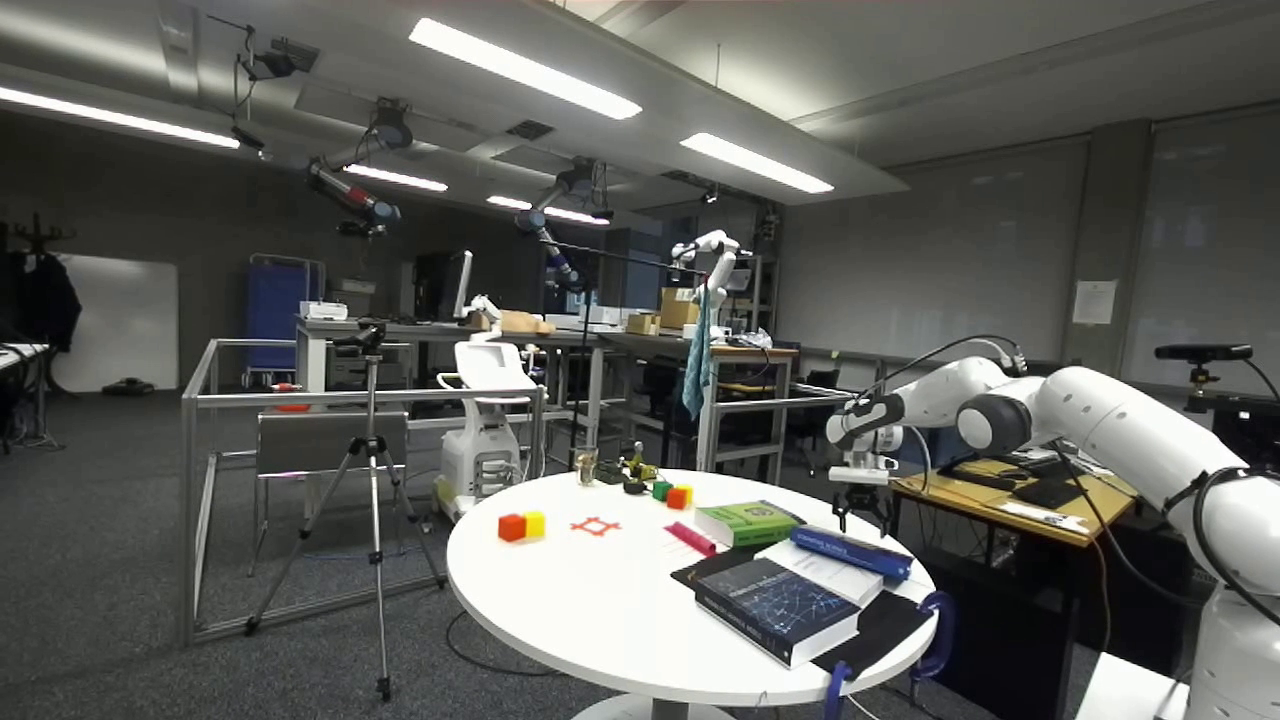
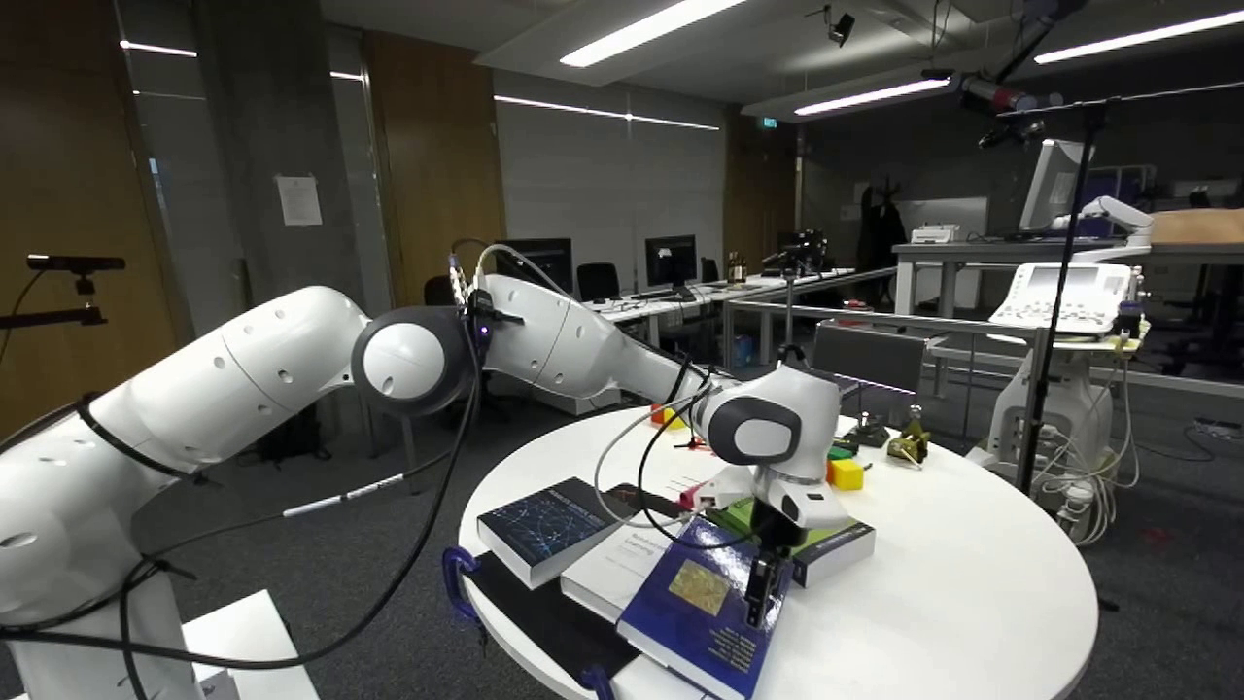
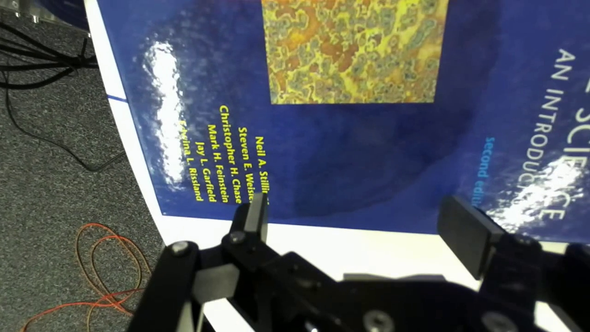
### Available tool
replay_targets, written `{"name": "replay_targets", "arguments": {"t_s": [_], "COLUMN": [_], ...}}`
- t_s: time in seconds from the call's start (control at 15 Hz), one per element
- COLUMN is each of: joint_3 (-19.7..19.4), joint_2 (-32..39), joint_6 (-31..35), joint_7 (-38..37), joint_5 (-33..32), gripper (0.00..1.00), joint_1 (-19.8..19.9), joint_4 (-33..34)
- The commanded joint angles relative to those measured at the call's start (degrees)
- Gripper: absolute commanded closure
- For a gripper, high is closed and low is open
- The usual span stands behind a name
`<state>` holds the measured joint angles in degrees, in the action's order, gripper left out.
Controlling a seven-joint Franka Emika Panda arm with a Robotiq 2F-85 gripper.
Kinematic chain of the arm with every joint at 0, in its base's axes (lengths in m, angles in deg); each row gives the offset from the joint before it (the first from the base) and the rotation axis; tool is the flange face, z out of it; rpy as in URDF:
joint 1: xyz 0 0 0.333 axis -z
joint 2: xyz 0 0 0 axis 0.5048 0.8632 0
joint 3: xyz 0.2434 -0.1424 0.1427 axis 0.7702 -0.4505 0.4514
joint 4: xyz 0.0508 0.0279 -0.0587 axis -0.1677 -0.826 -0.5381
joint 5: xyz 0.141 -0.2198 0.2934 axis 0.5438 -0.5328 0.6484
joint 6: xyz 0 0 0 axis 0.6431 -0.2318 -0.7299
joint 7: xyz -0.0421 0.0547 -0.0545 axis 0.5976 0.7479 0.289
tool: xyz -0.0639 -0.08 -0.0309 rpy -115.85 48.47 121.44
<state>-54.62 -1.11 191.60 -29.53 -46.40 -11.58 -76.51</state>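
Blue book (image 3: 350, 143), fingers (image 3: 463, 235) by its edge (wide apart), white book (image 2: 624, 559), green book (image 1: 750, 522) alongside

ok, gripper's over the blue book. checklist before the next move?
1. Gripper open: ok, fingers spread apart.
2. Grip empty: ok, nothing clamped between them in the wrist view.
3. Fingertips clear of the blue book: cannot tell, the height gap isn't readable.
4. Blue book standing apart from the white book: not ok, no gap shows in either exterior view.
5. Blue clamps tight: cannot tell, they only show seated at the edge of the table.
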Motion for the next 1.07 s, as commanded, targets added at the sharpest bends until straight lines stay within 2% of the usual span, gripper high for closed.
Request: {"name": "replay_targets", "arguments": {"t_s": [0.0, 0.33, 0.6, 1.0], "joint_3": [-0.24, -0.42, 0.26, 0.87], "joint_2": [-1.95, -1.62, -1.28, -1.70], "joint_6": [1.31, 10.17, 15.56, 20.01], "joint_7": [4.33, 9.32, 8.29, 8.17], "joint_5": [-0.81, 0.19, 2.05, 3.58], "gripper": [0.00, 0.00, 0.00, 0.00], "joint_1": [0.60, 2.08, 2.99, 2.44], "joint_4": [-2.17, -3.47, -5.02, -8.78]}}
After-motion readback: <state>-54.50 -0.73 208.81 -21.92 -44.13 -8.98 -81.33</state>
